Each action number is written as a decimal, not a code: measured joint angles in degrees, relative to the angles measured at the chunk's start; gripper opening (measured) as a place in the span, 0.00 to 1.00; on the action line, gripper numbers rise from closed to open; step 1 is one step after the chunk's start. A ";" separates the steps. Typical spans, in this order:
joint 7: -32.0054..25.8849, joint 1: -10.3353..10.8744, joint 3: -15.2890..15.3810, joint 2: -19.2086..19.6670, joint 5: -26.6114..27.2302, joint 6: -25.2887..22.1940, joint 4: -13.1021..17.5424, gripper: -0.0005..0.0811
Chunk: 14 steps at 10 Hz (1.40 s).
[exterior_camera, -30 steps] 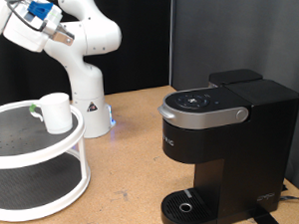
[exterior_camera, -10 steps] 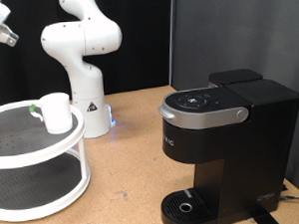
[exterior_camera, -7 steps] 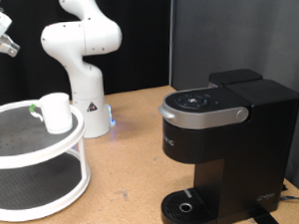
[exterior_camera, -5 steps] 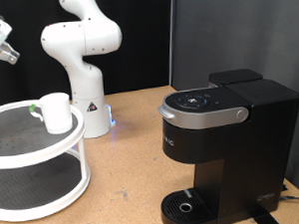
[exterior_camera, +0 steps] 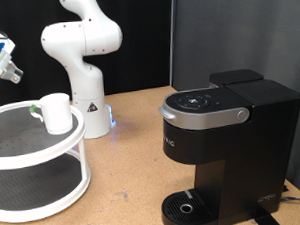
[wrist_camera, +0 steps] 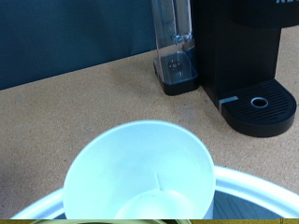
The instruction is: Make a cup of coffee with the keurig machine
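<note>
One cup, white, at 3 o'clock on upper shelf. One coffee machine, black. One two-tier round stand, white. One small green mark on the handle at cup's 9 o'clock. One robot arm. One gripper.

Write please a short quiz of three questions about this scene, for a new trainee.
1. True or false: the cup stands on the upper tier of the white round shelf.
2. What is on the drip base of the keurig machine: A) the cup, B) nothing?
3. At which edge of the exterior view does the gripper show?

Key: 1 true; 2 B; 3 the left edge, above the shelf.
</note>
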 joint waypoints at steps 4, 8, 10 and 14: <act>-1.91 -0.05 0.04 0.74 -2.85 1.27 -1.93 0.33; -1.88 -0.06 0.95 0.70 -3.76 4.41 -3.88 0.93; -1.67 -0.06 1.44 0.70 -3.76 6.82 -5.16 0.98; -1.64 -0.11 1.67 0.70 -3.82 8.69 -7.01 0.99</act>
